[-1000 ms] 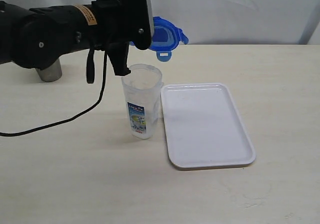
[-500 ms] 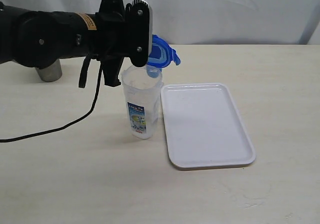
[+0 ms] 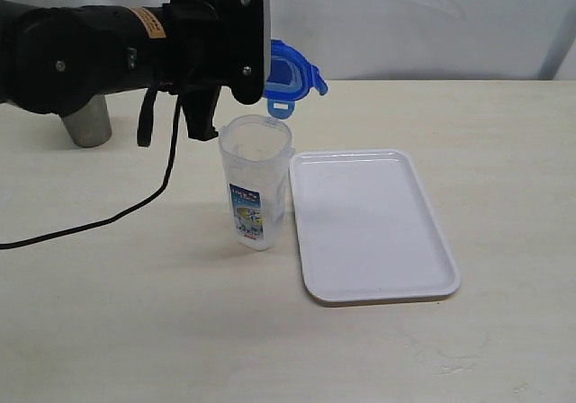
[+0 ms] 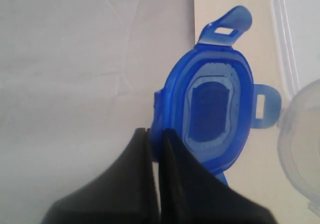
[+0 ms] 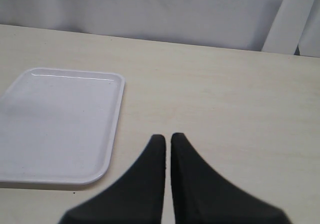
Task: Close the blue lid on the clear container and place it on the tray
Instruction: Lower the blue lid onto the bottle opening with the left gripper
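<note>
My left gripper is shut on the edge of the blue lid, holding it in the air with its flaps hanging loose. In the exterior view the blue lid hovers tilted just above and behind the open mouth of the clear container, which stands upright on the table with its printed label facing the camera. The white tray lies flat right beside the container, bare. The left gripper itself is hidden behind its wrist housing in the exterior view. My right gripper is shut on nothing, above bare table beside the tray.
A tapered steel cup stands at the back left behind the left arm. A black cable trails from the arm across the table left of the container. A white backdrop runs along the table's far edge.
The left arm first dropped the lid towards the container's mouth, then lifted it a little up and back; the lid now sits about as high above the rim as at first. Container and tray have not moved.
</note>
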You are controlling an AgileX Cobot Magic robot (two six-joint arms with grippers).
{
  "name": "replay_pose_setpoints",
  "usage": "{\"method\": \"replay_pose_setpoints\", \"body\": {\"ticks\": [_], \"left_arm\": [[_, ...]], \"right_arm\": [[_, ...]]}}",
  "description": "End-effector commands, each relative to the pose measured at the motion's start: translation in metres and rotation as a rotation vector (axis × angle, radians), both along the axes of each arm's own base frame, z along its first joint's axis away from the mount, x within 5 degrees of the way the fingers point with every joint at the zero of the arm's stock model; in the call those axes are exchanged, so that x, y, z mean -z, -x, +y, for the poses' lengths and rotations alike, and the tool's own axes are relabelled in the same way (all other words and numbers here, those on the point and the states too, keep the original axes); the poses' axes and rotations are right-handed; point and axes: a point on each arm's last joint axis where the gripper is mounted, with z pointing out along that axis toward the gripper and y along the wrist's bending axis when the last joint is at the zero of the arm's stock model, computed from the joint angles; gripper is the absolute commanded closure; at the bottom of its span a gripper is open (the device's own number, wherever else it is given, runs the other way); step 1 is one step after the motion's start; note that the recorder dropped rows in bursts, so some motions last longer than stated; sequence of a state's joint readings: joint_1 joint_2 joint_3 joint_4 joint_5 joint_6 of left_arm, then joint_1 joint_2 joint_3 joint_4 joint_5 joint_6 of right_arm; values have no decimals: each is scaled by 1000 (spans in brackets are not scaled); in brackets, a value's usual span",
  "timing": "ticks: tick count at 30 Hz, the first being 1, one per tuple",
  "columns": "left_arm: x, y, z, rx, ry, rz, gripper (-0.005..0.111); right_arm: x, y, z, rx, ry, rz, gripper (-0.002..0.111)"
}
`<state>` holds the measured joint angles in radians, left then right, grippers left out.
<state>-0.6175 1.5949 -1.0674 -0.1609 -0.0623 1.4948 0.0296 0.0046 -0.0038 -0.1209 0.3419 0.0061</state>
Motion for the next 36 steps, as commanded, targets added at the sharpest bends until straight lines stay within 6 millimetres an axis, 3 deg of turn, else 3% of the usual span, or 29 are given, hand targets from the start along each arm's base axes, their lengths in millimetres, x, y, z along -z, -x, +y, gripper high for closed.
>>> {"method": "replay_pose_setpoints", "body": {"ticks": [1,14,36], "left_arm": [[-1,3,-1,4,0,34,107],[-13,10,4,7,14,28,107],[-2,16,5,7,-24,169,107]], "right_arm": [[1,0,0,4,-6,0,104],[1,0,0,4,-6,0,104],[1,0,0,4,-6,0,104]]}}
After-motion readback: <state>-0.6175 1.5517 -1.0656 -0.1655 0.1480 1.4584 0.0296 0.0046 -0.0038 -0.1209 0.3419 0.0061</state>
